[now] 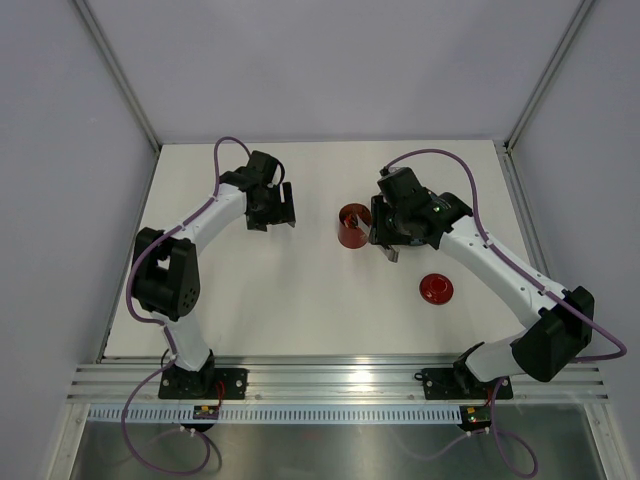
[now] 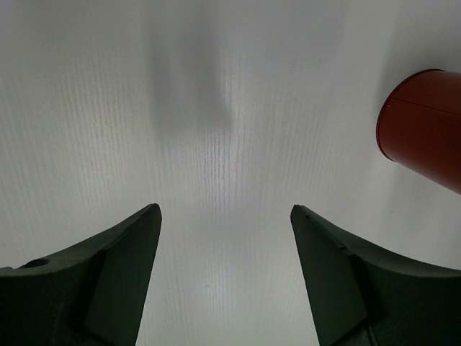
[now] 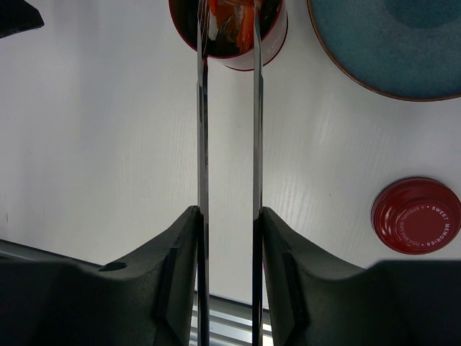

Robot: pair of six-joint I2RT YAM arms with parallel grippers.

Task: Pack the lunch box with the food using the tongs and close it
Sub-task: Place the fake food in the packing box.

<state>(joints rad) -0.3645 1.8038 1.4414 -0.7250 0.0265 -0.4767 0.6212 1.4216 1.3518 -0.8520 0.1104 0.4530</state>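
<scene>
The right jaws pinch the tongs, whose tips reach into the open lunch box on the table, where the food lies. The left jaws are spread wide above the table; the lid lies apart.

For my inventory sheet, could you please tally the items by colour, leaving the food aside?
Red: 2 (can, lid)
Blue: 1 (plate)
Silver: 1 (tongs)
Total: 4
</scene>
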